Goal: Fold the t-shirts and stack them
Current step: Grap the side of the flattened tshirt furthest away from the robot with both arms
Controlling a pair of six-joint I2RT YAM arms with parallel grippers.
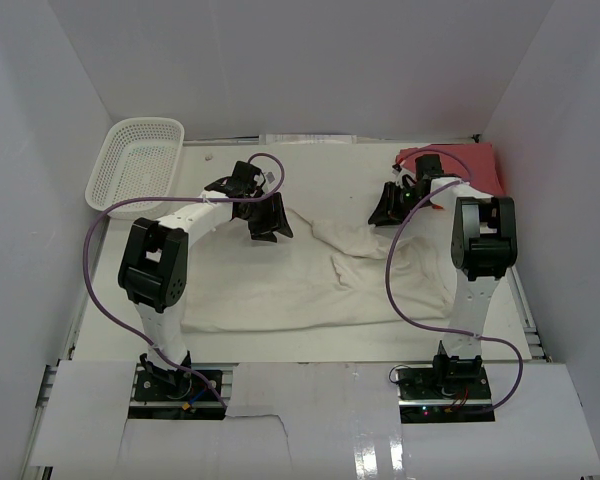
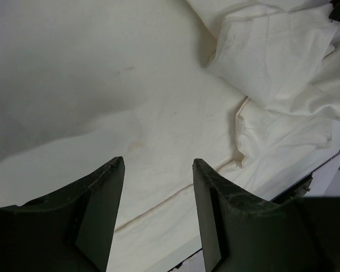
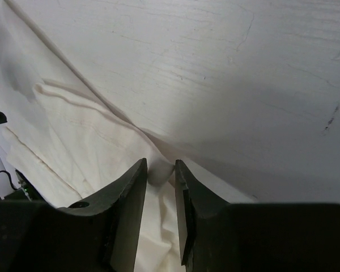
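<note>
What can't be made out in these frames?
- Red shirt: in the top view the right arm covers its left part, so its folds are unclear.
- White shirt: it is bunched in the top view and the collar cannot be found. Both wrist views crop it.
- Left pincer: it is open in its wrist view, but contact with the cloth is unclear.

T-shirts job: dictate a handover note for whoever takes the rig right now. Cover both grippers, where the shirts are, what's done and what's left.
Left gripper: open and empty, hovering over the cream shirt.
Right gripper: nearly shut, apparently pinching a fold of the cream shirt.
Cream shirt: spread out between the two arms, rumpled on the right side, not folded yet.
Red shirt: lies at the far right corner, partly behind the right arm. I cannot tell whether it is folded.
Done: nothing is stacked.
Left: fold the cream shirt, check the red one, then stack the two.
</note>
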